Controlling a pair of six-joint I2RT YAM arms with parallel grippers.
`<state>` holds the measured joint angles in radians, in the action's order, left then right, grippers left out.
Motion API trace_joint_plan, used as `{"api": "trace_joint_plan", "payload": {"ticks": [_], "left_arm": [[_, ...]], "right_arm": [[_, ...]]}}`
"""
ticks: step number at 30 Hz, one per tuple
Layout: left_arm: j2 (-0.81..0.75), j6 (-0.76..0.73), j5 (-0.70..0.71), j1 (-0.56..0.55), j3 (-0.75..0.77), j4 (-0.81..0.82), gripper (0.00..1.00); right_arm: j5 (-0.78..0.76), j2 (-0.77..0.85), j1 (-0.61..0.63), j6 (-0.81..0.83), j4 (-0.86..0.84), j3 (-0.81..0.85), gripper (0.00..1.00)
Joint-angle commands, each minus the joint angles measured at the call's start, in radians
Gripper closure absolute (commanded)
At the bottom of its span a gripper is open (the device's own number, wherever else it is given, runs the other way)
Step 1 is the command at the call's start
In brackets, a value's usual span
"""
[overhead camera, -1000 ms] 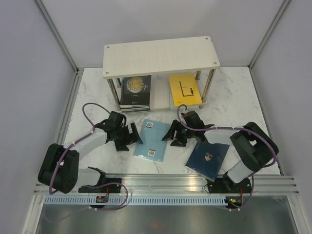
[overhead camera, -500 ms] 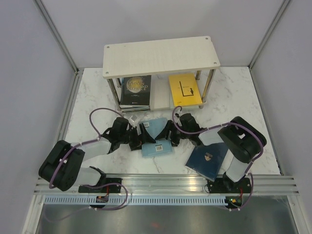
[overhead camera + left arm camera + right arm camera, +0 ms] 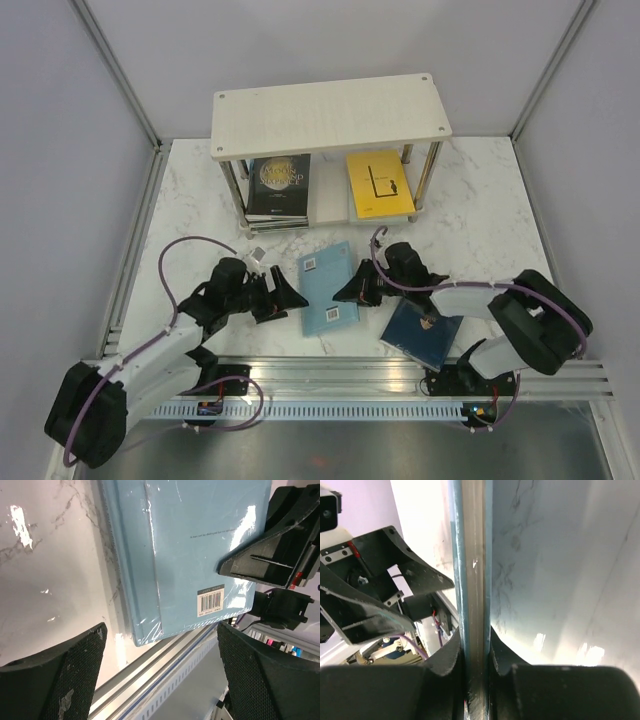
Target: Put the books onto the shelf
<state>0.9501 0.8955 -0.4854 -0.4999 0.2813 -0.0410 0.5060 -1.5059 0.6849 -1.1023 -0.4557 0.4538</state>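
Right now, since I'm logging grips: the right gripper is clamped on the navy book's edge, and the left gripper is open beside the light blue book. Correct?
Wrong book: the right gripper is clamped on the light blue book's edge, as the right wrist view shows; the navy book lies unheld. The left gripper is open beside the light blue book.

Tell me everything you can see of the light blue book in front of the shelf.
The thin light blue paperback book has a glossy, film-wrapped cover with a white barcode label near its near right corner. It lies skewed, barcode side up, on or just above the white marble table. The right hand is shut on its right edge; the open left hand faces its left edge without touching.
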Motion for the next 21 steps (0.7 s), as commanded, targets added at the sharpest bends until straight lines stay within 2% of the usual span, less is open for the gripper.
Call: {"api": "trace_joint_plan", "payload": {"ticks": [1,4,6,10,15,21], "left_arm": [[-0.131,-0.029,0.091,0.000,0.048,-0.187,0.07],[-0.220,-0.033,0.113,0.000,0.085,-0.267,0.06],[-0.252,-0.032,0.116,0.000,0.104,-0.289,0.06],[-0.295,-0.010,0.105,0.001,0.140,-0.287,0.06],[-0.340,0.052,0.076,0.000,0.225,-0.182,0.03],[-0.306,0.131,0.012,0.001,0.279,-0.011,0.04]], "right_arm": [[0.008,0.139,0.001,0.010,0.023,0.006,1.00],[-0.009,0.318,0.002,0.050,0.156,0.071,1.00],[-0.004,0.375,0.002,0.045,0.208,0.101,1.00],[0.049,0.490,0.002,0.010,0.213,0.154,1.00],[0.109,0.544,0.002,-0.013,0.200,0.175,1.00],[0.132,0.566,0.002,-0.062,0.135,0.189,1.00]]}}
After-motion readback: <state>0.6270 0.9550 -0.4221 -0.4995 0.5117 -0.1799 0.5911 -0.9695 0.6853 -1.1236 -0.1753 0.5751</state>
